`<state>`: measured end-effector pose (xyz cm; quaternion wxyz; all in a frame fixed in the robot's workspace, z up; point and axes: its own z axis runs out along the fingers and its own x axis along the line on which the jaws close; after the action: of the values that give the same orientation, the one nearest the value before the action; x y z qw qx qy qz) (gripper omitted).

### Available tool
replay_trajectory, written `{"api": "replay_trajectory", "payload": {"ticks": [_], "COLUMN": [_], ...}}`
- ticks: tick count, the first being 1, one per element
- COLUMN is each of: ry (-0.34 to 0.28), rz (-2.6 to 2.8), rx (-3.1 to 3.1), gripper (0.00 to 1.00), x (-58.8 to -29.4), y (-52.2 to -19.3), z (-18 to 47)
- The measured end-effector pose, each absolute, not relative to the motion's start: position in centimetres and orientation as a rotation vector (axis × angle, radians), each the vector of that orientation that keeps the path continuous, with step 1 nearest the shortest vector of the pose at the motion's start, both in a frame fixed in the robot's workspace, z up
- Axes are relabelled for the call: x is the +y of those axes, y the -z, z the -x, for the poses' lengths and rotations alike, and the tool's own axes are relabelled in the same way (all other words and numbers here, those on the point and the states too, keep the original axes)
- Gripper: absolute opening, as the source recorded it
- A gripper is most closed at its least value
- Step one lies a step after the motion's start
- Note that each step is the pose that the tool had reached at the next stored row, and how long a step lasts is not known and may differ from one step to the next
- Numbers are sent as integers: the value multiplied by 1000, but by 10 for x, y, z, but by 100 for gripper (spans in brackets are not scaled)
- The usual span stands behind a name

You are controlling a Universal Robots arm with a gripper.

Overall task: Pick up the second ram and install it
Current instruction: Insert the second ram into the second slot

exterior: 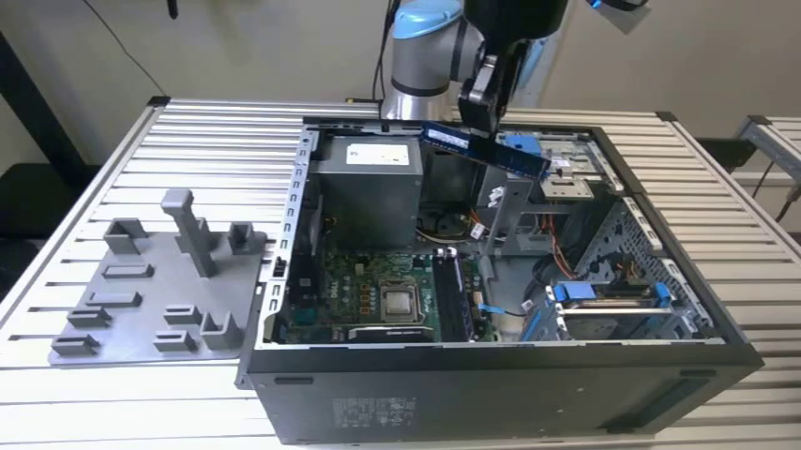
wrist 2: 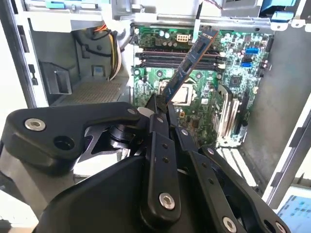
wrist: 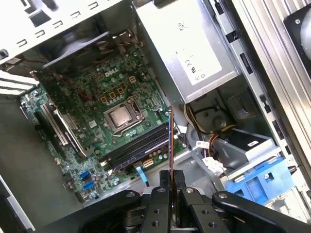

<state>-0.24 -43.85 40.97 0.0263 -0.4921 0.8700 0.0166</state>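
**Item:** second ram, a long, thin, flat dark memory stick. We find it in the air over the open black metal tower computer case, well above the green motherboard and apart from it. In the exterior view it slants, with its end toward the exterior view's right the lower one. In the second wrist view the stick runs out from the jaws over the board. In the first wrist view the stick is edge-on, a thin line.

**Hidden or unclear:**
- The jaws cover the middle of the stick, and we cannot make out its label or chips.
- The long black memory slots lie beside the square silver processor socket. We cannot tell whether any slot is filled.
- The arm is cut off at the top edge of the exterior view.

**Arm:** the grey and pale-blue jointed arm stands behind the case, its wrist reaching over the opening. The black linkage gripper points downward.

**Jaws:** clenched on the second ram near its middle, one on each flat face.

**Also present:**
- a grey metal power supply box inside the case;
- a blue plastic drive caddy;
- a grey plastic tray with upright posts, beside the case on the exterior view's left;
- the ribbed pale metal worktop, which carries both tray and case.
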Motion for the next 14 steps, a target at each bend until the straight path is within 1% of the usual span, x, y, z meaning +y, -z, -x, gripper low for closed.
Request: {"api": "replay_trajectory", "payload": {"ticks": [14], "ry": [-44], "rz": [1289], "rx": [2804], "gripper": [14], "x": [-439], "y": [-409], "z": [2]}}
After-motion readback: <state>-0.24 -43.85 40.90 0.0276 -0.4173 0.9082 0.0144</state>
